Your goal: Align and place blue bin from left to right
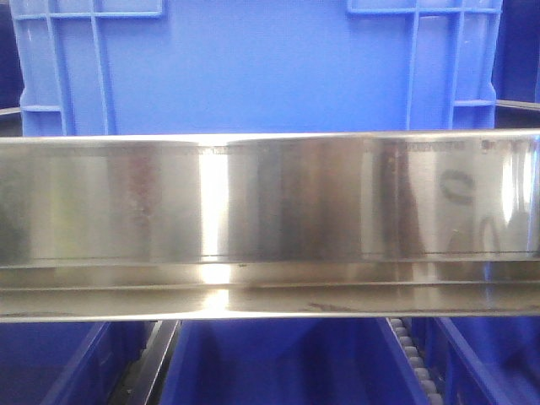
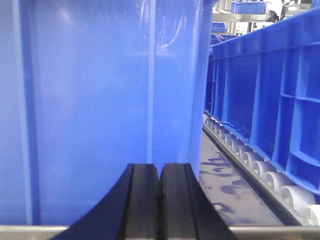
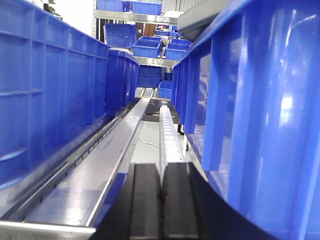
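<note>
The blue bin [image 1: 253,67] fills the top of the front view, standing behind a steel rail, with raised ribs and small ledges near both corners. In the left wrist view its smooth wall [image 2: 90,100] stands directly ahead and very close. My left gripper [image 2: 160,170] is shut, its tips pointing at that wall near the right corner, holding nothing. My right gripper [image 3: 161,167] is also shut and empty. It lies low beside a bright blue ribbed bin wall [image 3: 260,110] close on its right; I cannot tell whether that wall belongs to the same bin. Neither gripper shows in the front view.
A shiny steel rail [image 1: 270,202] crosses the front view, with darker blue bins [image 1: 278,363] below it. A neighbouring blue bin [image 2: 270,90] and a roller track [image 2: 260,167] lie right of the left gripper. Blue bins [image 3: 45,90], a metal rail [image 3: 100,165] and rollers [image 3: 167,135] flank the right gripper.
</note>
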Robot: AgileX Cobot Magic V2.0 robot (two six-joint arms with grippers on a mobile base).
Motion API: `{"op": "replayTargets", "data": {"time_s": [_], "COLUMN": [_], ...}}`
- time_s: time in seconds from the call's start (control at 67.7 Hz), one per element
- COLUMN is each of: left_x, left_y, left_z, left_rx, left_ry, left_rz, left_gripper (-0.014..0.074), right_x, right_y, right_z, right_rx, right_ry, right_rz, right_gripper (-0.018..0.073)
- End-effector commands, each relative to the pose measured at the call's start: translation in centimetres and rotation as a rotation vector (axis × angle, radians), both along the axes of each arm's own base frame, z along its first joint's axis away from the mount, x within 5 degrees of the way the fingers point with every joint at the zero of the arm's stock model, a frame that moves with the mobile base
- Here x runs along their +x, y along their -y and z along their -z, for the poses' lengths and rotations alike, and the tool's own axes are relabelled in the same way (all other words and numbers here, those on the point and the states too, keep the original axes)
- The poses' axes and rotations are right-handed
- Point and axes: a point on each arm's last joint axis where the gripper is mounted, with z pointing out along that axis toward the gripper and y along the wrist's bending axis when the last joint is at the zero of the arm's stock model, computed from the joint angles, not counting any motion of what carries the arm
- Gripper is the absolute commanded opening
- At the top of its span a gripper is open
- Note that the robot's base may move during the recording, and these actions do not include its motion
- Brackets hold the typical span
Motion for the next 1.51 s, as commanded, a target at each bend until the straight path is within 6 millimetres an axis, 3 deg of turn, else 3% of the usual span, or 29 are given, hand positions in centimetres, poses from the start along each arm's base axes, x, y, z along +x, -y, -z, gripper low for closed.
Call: {"op": "replayTargets", "data": {"time_s": [0.0,1.151,1.343,1.491], "left_x": [-0.1,-0.1,-0.1,-0.9], "left_y": [0.0,0.0,0.0,0.0], "left_z": [-0.3,-0.3,-0.8,-4.1], "left_rx": [-0.007,-0.007,-0.007,-0.008], "left_ry": [0.025,0.032,0.086,0.081], "left_rz": [0.001,0.002,0.005,-0.003], "left_gripper": [-0.0111,-0.0111,-0.0111,-0.0111], "right_x": [-0.1,-0.1,-0.3,-1.1], "right_y": [0.0,0.0,0.1,0.3], "right_z": [-0.2,-0.4,-1.6,-4.7], "right_rx": [0.007,0.011,0.040,0.055], "right_ry": [0.017,0.037,0.173,0.246], "right_rz": [0.000,0.001,0.006,0.005], "right_gripper": [-0.0069,-0.0069,-0.0069,-0.0069]}}
